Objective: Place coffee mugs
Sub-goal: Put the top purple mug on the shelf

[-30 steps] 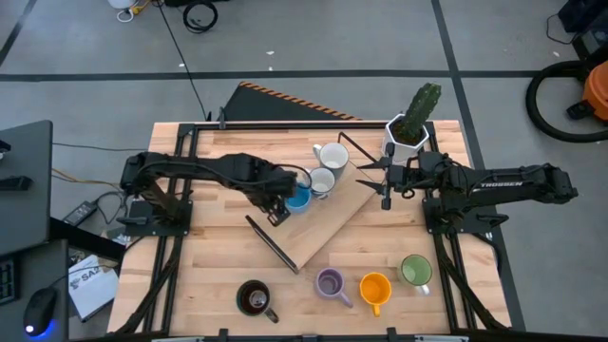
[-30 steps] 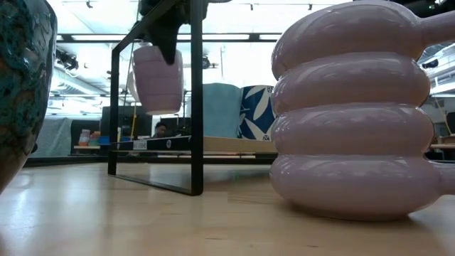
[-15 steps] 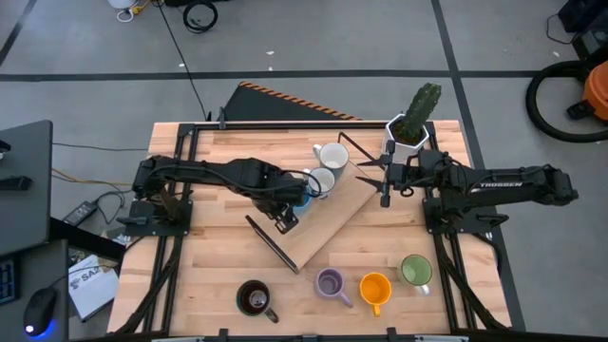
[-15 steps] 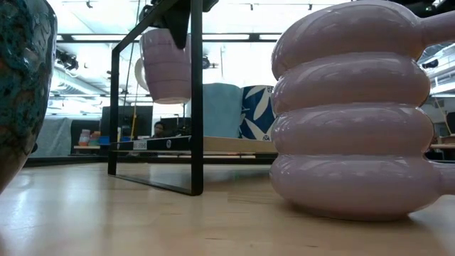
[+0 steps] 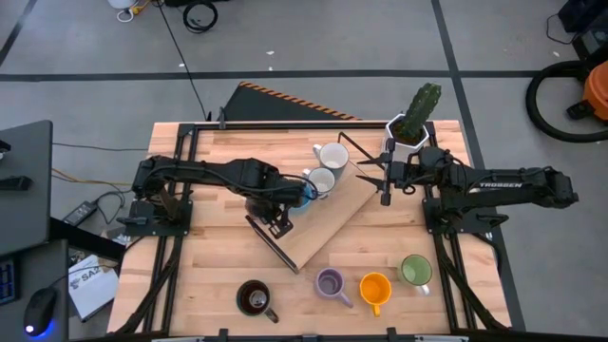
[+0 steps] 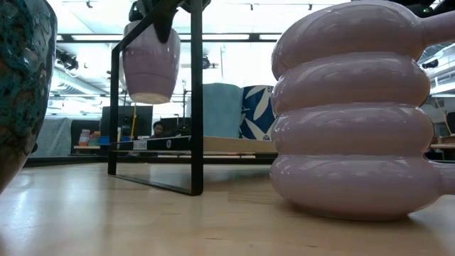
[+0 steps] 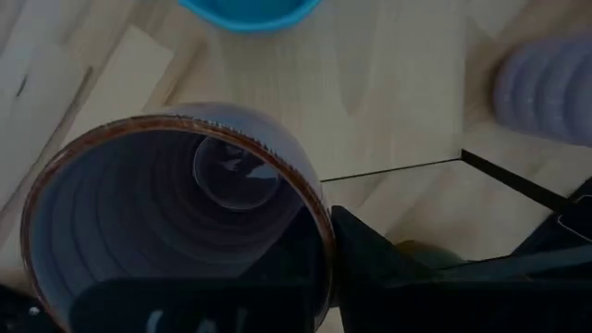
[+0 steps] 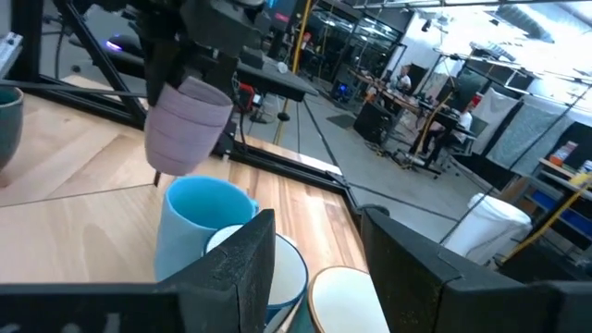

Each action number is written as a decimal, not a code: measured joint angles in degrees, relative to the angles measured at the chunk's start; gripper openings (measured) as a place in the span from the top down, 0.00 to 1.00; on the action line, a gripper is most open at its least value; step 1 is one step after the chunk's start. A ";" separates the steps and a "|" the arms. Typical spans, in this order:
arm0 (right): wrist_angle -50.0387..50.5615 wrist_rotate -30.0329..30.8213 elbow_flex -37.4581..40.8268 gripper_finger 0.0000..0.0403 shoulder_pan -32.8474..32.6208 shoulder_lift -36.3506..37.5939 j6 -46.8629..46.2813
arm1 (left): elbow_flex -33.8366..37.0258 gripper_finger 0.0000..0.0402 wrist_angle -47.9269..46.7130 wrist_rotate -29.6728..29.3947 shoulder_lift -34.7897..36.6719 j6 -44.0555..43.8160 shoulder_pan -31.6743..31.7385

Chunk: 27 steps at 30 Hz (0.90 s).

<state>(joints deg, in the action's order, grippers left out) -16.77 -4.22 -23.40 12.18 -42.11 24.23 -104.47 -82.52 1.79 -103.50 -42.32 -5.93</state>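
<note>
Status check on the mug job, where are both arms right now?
Left end effector shut on a lilac mug, held clear above the table. Right end effector open, idle by the cactus pot. Blue mug close beside the carried one.

You get even, bright overhead light on the table (image 5: 209, 275), with soft shadows. In the low view, bright windows backlight the near lilac mug (image 6: 355, 114), which is large and slightly soft.

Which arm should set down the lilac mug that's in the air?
Left. Its gripper already holds the lilac mug above the board; the right gripper waits empty by the cactus pot.
</note>
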 joint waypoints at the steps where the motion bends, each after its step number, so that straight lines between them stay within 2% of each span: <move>1: -0.13 -0.39 0.00 0.58 0.08 0.00 0.00 | 0.00 0.95 0.03 0.18 0.00 0.15 0.02; 7: -0.55 -0.76 0.00 0.58 0.09 0.00 0.64 | 0.00 0.95 5.51 0.52 -2.07 4.12 -1.84; 16: -0.76 -1.55 0.00 0.58 0.07 0.00 0.65 | 0.07 0.95 5.49 -1.59 -6.50 14.46 -4.11; 20: -0.77 -1.58 0.00 0.58 0.07 0.00 0.42 | 1.06 0.95 6.12 -3.51 -6.36 16.08 -4.18; 27: -0.72 -1.60 0.00 0.58 0.07 0.00 0.20 | 3.85 0.95 7.08 -2.26 -6.38 16.91 -4.31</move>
<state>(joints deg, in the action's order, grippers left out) -17.48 -5.82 -23.40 12.25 -42.11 24.43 -100.61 -75.44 -0.47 -109.89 -25.41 -10.24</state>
